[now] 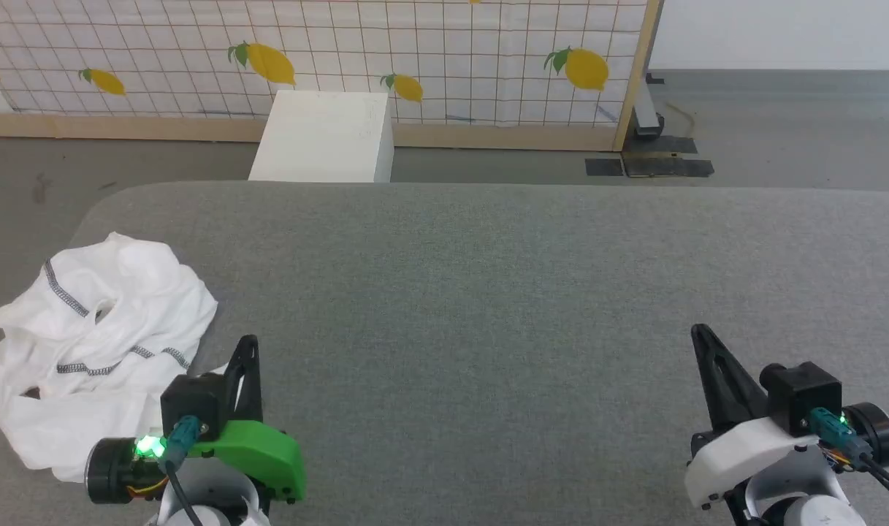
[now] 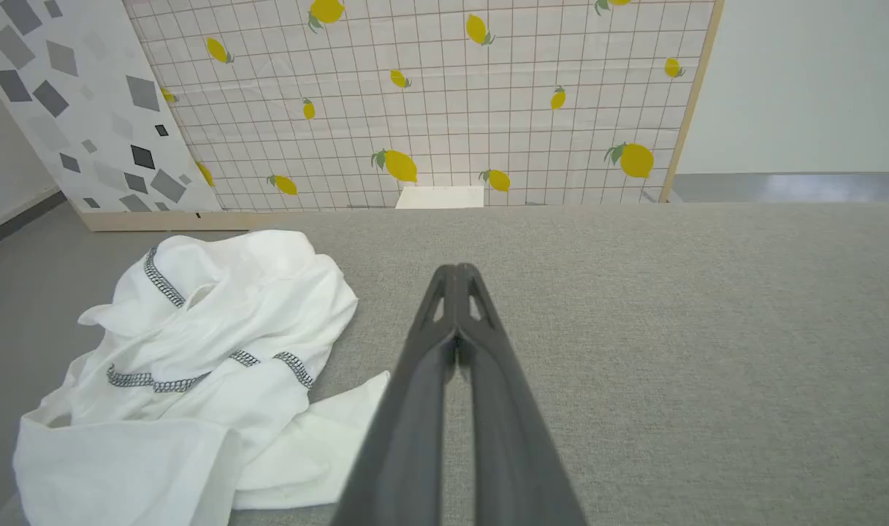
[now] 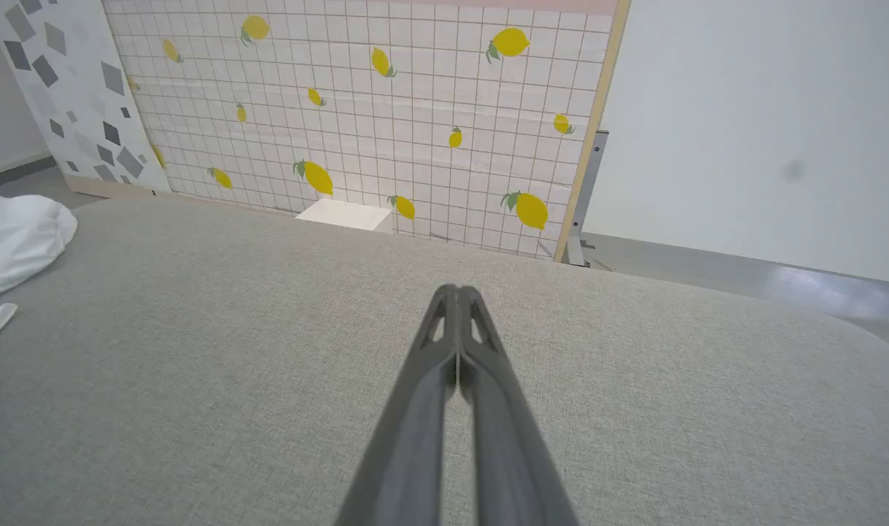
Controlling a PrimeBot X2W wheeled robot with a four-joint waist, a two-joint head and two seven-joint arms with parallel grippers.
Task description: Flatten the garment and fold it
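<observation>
head view puts the white long-sleeved shirt [image 1: 101,343] in a crumpled heap at the near left corner of the grey fabric surface [image 1: 488,292], and its left side seems to lap over the edge. my left pincer [image 1: 248,345] sits just beside it, fingers pressed together and holding nothing. my right pincer [image 1: 701,334] is likewise closed and empty, well apart from the cloth over bare surface. the main risk, as i judge it, is a careless tug to the left that sends the heap sliding onto the floor [image 1: 20,183]. the fabric looks thin and bunched in layers, so a pinch could catch several folds at once and leave it twisted rather than flat. reaching in without first parting my fingers would only shove the pile. my right arm has a long reach across and may drag the cloth unevenly.
</observation>
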